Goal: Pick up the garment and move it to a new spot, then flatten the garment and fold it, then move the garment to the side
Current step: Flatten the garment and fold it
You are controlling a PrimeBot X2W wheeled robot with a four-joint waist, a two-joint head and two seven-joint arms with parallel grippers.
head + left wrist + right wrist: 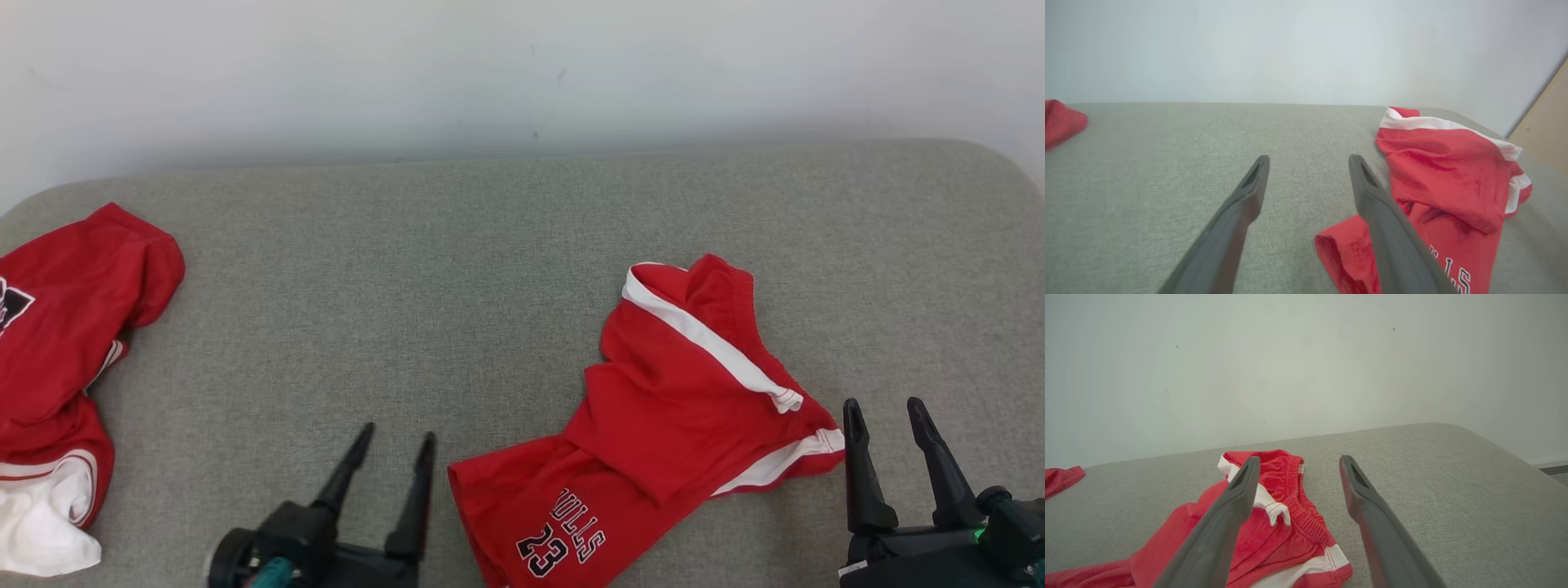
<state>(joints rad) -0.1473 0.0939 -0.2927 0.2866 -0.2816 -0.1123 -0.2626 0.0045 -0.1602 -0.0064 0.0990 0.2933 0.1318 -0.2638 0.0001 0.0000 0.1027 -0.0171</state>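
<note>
On inspection the left pincer (397, 439) and the right pincer (884, 408) both stood wide open and empty, flanking the crumpled red shorts (678, 408), which lay right of centre on the grey worktop (408, 286), well apart from another red garment (57, 343) at its left edge.

Two red garments, the Bulls 23 shorts (678, 408) and a red-and-white garment (57, 359), two grippers, left gripper (398, 432) and right gripper (882, 403), one grey worktop (490, 269).
</note>
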